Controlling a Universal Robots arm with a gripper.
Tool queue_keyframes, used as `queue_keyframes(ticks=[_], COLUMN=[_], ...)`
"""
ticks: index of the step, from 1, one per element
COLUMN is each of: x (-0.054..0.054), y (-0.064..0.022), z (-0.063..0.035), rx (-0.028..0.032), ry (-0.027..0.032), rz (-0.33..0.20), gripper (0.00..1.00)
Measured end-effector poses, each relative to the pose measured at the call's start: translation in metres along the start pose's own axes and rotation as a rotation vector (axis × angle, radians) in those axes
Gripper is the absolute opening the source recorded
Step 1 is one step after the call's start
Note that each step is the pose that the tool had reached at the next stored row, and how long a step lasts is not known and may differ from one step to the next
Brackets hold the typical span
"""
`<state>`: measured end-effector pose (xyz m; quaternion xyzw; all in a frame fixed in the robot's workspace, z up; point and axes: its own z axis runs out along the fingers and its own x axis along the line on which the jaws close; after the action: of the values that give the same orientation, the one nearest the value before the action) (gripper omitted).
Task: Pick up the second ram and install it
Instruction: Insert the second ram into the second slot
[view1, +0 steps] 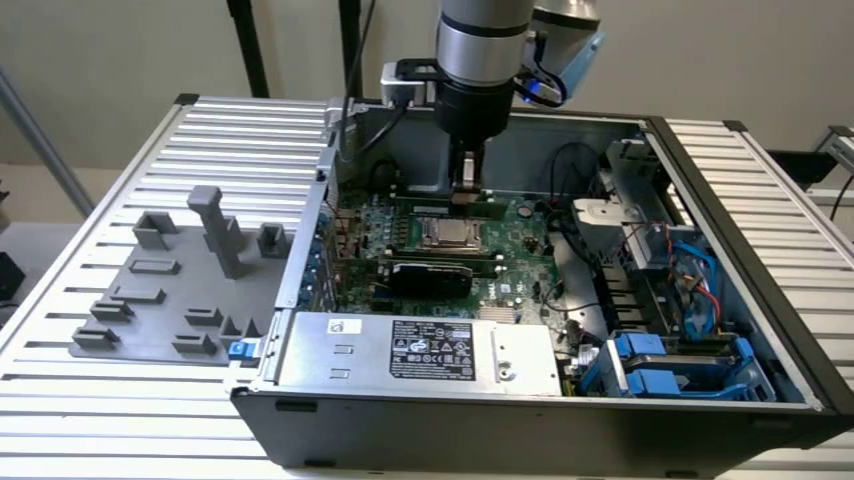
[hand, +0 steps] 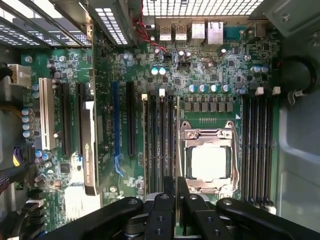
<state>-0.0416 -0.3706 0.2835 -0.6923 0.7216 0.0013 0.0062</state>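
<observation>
In the wrist view the second ram (hand: 177, 135) appears edge-on as a thin stick running out from between my fingers. My gripper (hand: 177, 194) is shut on it. The stick lies along the black memory slots (hand: 159, 145), on the side nearest the CPU socket (hand: 209, 162). I cannot tell whether it is touching a slot. In the exterior view my gripper (view1: 466, 193) hangs straight down inside the open computer case (view1: 534, 435), just behind the CPU socket (view1: 445, 233).
A grey fixture plate (view1: 160, 300) with upright blocks lies on the slatted table at the exterior view's left. Inside the case are a power supply (view1: 427, 350), a graphics card (hand: 89, 145), more memory slots (hand: 257, 145), cables and blue drive bays (view1: 667, 365).
</observation>
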Motion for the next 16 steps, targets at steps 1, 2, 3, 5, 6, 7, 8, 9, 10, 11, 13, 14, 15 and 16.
queue_keyframes(ticks=[1,2,3,5,6,7,8,9,10,11,13,14,15,16], x=[0.0,0.001,0.001,0.001,0.002,0.002,0.002,0.002,0.002,0.003,0.003,0.003,0.004,0.004], y=[0.0,0.0,0.0,0.0,0.0,0.0,0.0,0.0,0.0,0.0,0.0,0.0001,0.0001,0.0001], z=[0.0018,0.0036,0.0054,0.0091,0.0109,0.0126,0.0146,0.0164,0.0181,0.0197,0.0229,0.0248,0.0265,0.0283], rx=[0.0007,0.0018,0.0025,0.0035,0.0037,0.0038,0.0038,0.0039,0.0038,0.0039,0.0038,0.0038,0.0038,0.0038], ry=[0.0001,0.0,-0.0001,-0.0002,-0.0001,-0.0001,-0.0001,-0.0001,-0.0001,-0.0001,-0.0001,-0.0002,-0.0001,0.0], rz=[0.0,0.0,0.0,0.0,0.0,0.0,0.0,0.0,0.0,0.0,0.0,0.0,0.0,0.0], gripper=[0.14,0.14,0.14,0.14,0.14,0.14,0.14,0.14,0.14,0.14,0.14,0.14,0.14,0.14])
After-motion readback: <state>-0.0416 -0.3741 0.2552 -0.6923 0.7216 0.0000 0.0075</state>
